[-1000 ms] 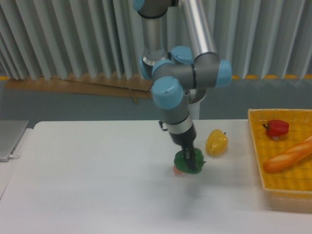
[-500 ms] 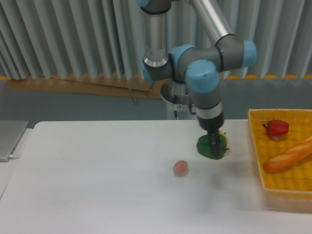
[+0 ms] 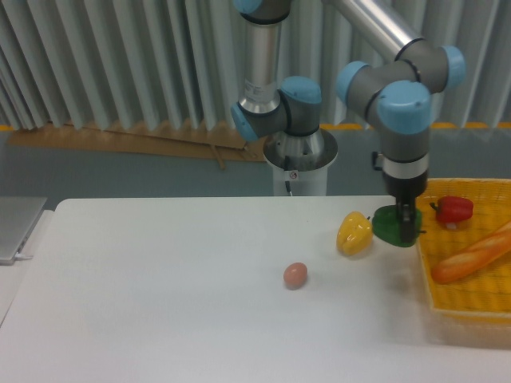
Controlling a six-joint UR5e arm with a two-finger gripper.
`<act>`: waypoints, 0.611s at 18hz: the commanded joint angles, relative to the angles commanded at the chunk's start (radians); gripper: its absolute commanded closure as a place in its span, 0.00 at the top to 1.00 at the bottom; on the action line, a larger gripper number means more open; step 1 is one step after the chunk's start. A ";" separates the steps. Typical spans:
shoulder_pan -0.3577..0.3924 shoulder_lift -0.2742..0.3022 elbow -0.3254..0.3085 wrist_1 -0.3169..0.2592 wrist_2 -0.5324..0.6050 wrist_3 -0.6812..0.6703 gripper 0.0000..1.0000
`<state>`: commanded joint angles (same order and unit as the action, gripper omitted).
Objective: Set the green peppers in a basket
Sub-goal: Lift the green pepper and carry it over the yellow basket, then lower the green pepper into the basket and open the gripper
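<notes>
Gripper is clamped on the green pepper, fingers closed around it from above, pepper lifted off the table. Pepper hangs just left of the yellow basket, at its left rim, can't tell if it overlaps the rim or is just short of it. Not in the basket yet.

Yellow pepper sits on the table just left of the green one, close but whether touching is unclear. Small reddish-brown egg-shaped object further left on the table, well apart from both.

Basket at the right edge holds a red pepper near its back-left corner and a bread loaf lying diagonally in front of it. Grey laptop-like item at the far left edge, partly cut off
</notes>
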<state>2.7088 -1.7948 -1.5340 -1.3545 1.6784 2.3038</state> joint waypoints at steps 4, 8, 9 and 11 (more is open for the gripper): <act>0.077 -0.006 0.000 0.006 -0.023 0.121 0.51; 0.134 -0.038 0.000 0.057 -0.023 0.219 0.51; 0.147 -0.044 0.000 0.058 -0.023 0.239 0.51; 0.161 -0.049 0.000 0.071 -0.025 0.262 0.51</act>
<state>2.8700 -1.8438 -1.5340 -1.2840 1.6536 2.5663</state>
